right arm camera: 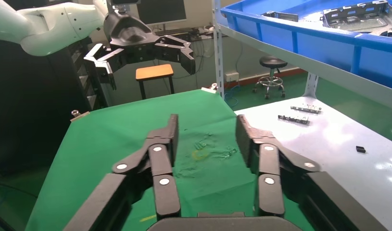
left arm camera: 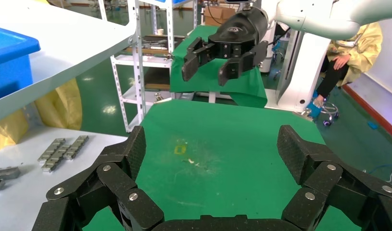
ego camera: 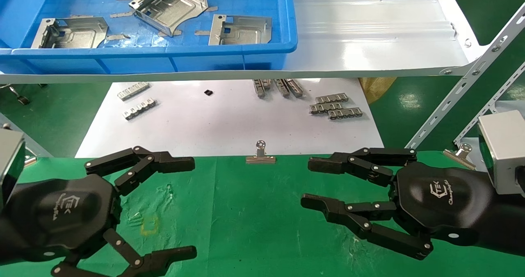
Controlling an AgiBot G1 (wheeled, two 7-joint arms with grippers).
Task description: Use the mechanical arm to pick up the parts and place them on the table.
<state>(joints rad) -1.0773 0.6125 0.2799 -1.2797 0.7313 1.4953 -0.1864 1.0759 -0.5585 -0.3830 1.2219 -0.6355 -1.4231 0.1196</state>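
Note:
Three silver stamped parts lie in the blue bin (ego camera: 164,51) on the white shelf: one at left (ego camera: 71,33), one tilted in the middle (ego camera: 169,6), one at right (ego camera: 241,30). One also shows in the right wrist view (right arm camera: 360,14). My left gripper (ego camera: 186,207) hovers open and empty over the green table (ego camera: 246,219) at the near left; its own view (left arm camera: 210,151) shows only cloth between the fingers. My right gripper (ego camera: 307,182) hovers open and empty at the near right, and its view (right arm camera: 206,132) shows only cloth between the fingers.
A white paper sheet (ego camera: 229,125) beyond the cloth holds small grey toothed strips (ego camera: 334,106). Binder clips (ego camera: 260,154) sit on the cloth's far edge. A white slotted rack upright (ego camera: 471,76) stands at the right. A yellow square mark (ego camera: 149,225) is on the cloth.

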